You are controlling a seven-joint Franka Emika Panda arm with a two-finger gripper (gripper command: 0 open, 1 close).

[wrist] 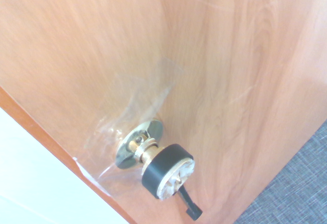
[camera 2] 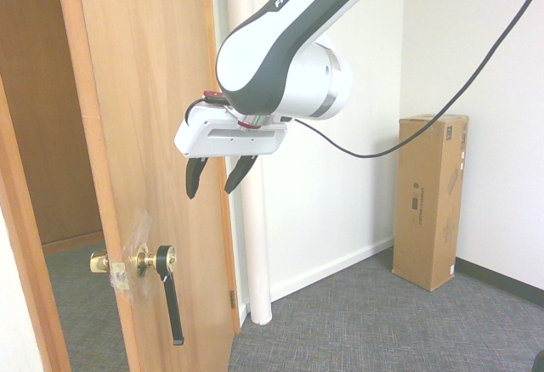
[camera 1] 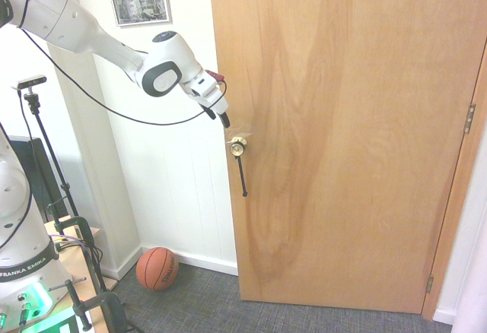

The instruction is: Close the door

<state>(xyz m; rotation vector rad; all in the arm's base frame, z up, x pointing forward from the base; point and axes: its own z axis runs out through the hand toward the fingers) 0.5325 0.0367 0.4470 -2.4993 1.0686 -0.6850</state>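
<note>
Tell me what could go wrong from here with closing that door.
The gripper hangs open above the brass knob, so on its way down a finger might catch the black rod hanging from it. The clear tape around the knob's base looks loose and could snag a fingertip. The door stands ajar, and a hard push might bang it against the frame.
</note>
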